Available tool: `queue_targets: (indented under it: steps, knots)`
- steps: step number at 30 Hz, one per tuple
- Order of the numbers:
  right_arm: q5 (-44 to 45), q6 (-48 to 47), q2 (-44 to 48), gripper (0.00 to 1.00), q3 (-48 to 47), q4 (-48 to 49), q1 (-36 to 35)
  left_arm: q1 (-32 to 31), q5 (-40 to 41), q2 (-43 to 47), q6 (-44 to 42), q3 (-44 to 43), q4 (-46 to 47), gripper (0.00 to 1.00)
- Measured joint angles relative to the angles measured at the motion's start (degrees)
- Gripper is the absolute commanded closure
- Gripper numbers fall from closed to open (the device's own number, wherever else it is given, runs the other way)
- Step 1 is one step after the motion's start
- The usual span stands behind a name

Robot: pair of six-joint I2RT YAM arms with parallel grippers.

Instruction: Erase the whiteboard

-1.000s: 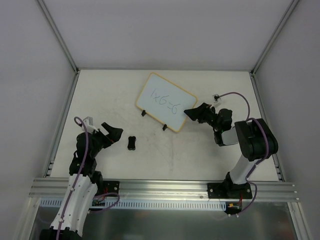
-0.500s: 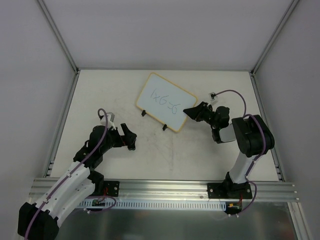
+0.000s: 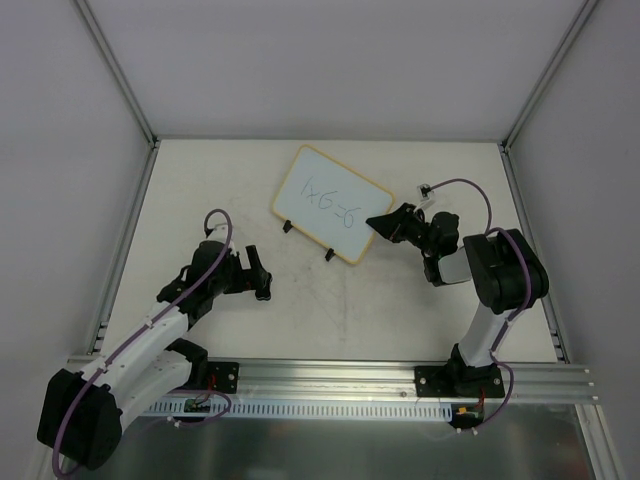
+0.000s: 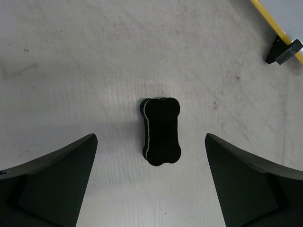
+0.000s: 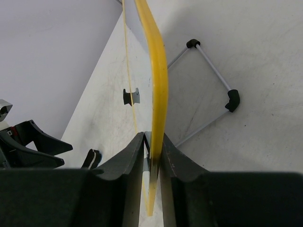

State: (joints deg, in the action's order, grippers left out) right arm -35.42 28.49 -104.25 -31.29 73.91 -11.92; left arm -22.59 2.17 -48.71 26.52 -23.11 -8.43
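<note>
Yellow-rimmed whiteboard (image 3: pixel 332 204) pinched by right jaws; bone-shaped eraser (image 4: pixel 161 132) lies between left jaws.

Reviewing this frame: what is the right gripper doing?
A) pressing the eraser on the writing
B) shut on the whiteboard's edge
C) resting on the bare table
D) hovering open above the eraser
B: the right wrist view shows the right gripper pinching the yellow frame of the whiteboard from both sides. The eraser lies on the table under the open left gripper.
</note>
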Motion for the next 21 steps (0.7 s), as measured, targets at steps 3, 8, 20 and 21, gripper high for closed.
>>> queue_targets:
  steps: [3,8,20,21]
  knots:
    - [0.00,-0.04,-0.20,0.76,-0.02,0.02,0.00,0.00,0.04,-0.02,-0.55,-0.35,-0.46,0.01]
    - [0.00,-0.04,-0.52,0.77,-0.04,0.46,0.00,-0.74,0.50,-1.05,-0.70,-1.27,-1.16,0.01]
    - [-1.84,0.68,-0.72,0.97,-0.63,0.74,0.00,-3.85,2.84,-4.81,-0.76,-3.61,-1.55,0.01]
    - [-2.29,0.98,-0.72,1.00,-0.66,1.16,0.00,-4.09,2.99,-5.40,-0.79,-3.93,-1.51,0.01]
